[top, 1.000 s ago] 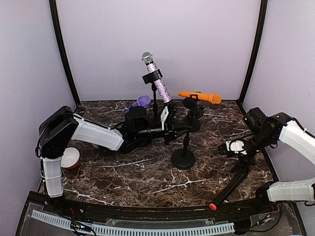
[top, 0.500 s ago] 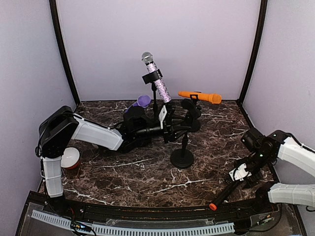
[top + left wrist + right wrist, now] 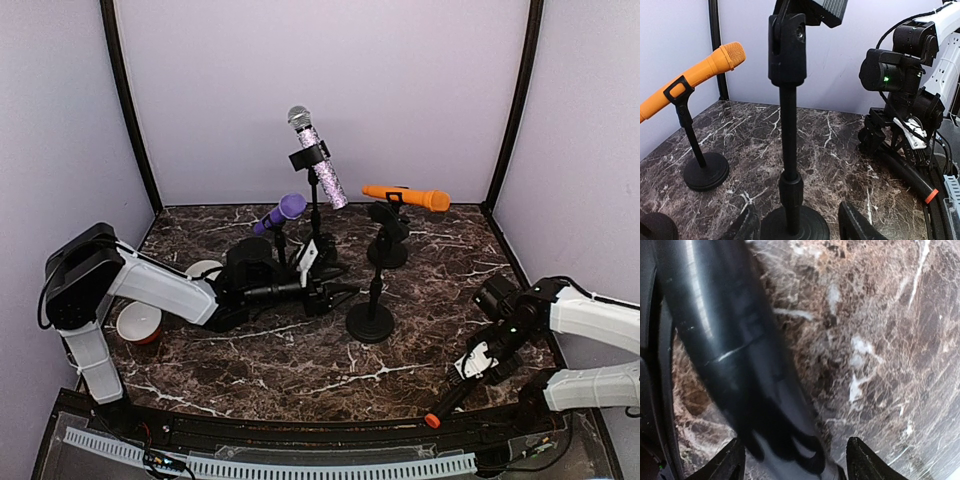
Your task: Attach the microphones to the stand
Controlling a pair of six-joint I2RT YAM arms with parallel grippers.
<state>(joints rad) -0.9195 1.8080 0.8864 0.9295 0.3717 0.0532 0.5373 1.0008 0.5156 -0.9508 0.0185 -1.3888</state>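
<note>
Dark marble worktop (image 3: pixel 300 370), lilac walls; right fingers (image 3: pixel 862 460) apart, astride black microphone (image 3: pixel 450 398) lying near right; grip not evident; left fingers (image 3: pixel 855 225) open, backed off from empty stand (image 3: pixel 789 125). Step: pickup, apparently. Next: close, lift, seat in clip.

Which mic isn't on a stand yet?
The black mic with the orange end, lying on the table; the purple mic, lilac mic and orange mic are mounted.

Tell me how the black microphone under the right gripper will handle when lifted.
Likely stiff: the black microphone is a straight hard stick. Its round glossy body may roll on the table or slip in the right gripper. Gripped far from its orange end, that end could sag.
</note>
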